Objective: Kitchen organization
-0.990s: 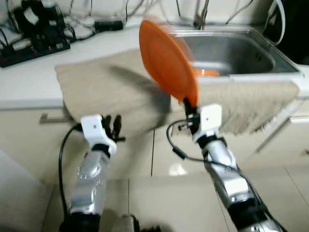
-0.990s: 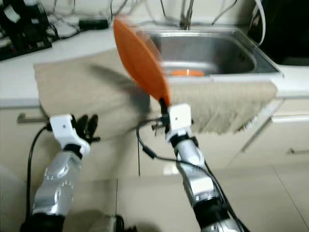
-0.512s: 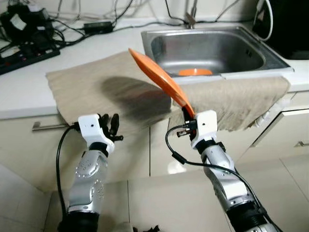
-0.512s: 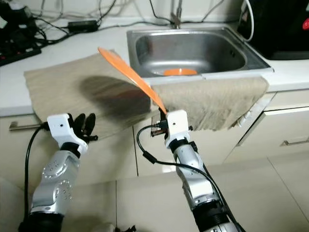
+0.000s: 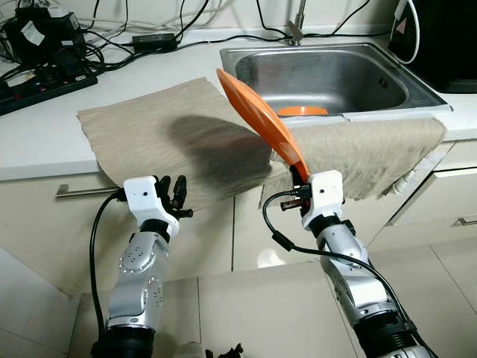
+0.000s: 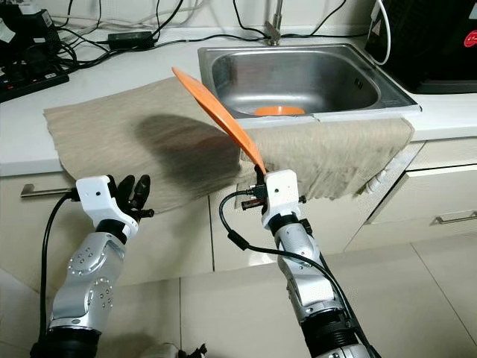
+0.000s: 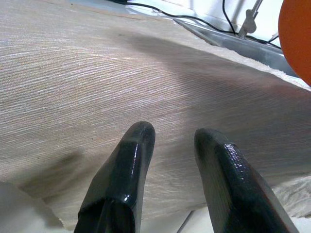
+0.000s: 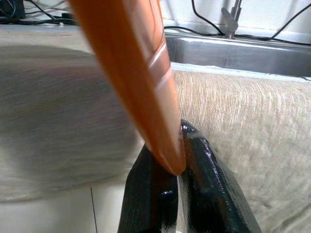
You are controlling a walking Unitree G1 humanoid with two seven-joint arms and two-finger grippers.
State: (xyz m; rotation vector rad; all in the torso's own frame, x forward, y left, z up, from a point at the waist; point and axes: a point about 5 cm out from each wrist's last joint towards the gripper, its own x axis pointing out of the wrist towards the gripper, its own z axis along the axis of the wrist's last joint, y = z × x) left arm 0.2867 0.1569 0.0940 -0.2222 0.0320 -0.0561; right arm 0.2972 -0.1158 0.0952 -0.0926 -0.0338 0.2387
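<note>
Bright, even light; sharp frames, one soft shadow on the cloth (image 5: 186, 142).

Plate (image 5: 261, 119): solid orange, glossy, no pattern. Cloth (image 5: 164, 142): beige, fine ribbed weave. Sink (image 5: 350, 86): bare steel grey; an orange item (image 5: 302, 111) lies inside. Counter (image 5: 37, 134): white. Cables (image 5: 97, 48): black. Gripper fingers (image 7: 121, 179): glossy black.

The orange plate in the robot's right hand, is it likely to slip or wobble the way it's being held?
Probably yes: the right hand pinches the orange plate only at its lower rim, so it may pivot. Its surface looks glossy, so likely slippery. It holds its shape while tilted over the beige cloth, so it seems stiff and fairly light.
</note>
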